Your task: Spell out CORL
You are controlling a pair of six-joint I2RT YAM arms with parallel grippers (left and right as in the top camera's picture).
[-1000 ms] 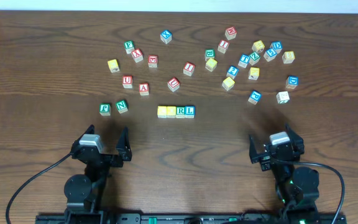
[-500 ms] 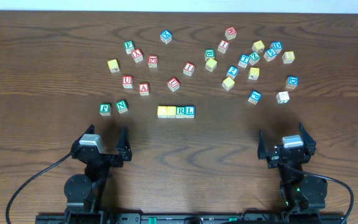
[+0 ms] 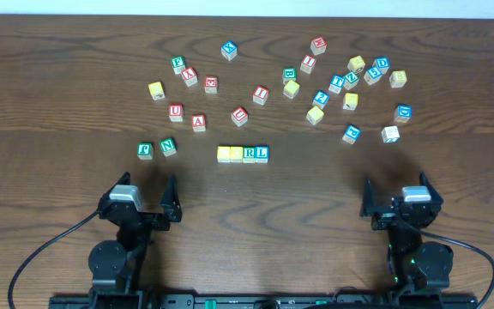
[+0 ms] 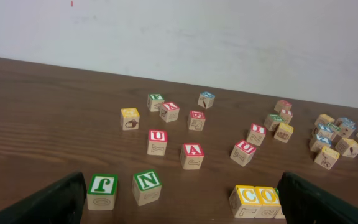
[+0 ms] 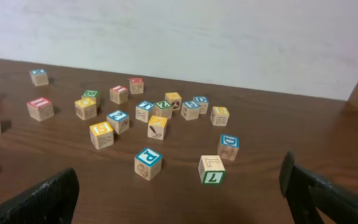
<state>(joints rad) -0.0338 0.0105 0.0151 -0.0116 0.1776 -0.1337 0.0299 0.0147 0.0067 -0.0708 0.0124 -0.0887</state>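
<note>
Wooden CORL cubes (image 3: pixel 243 154) sat in a touching row just toward 6 o'clock from the bench (image 3: pixel 58 129) centre, apart from the spare letters (image 3: pixel 261 94), so I judged the word done. That explained why the left end effector (image 3: pixel 144 185) at 7 o'clock and the right end effector (image 3: pixel 395 189) at 5 o'clock hung wide open and empty. Overhead, the yellow faces were unreadable; my left wrist view showed C and O, its finger (image 4: pixel 319 202) hiding R and L.
</note>
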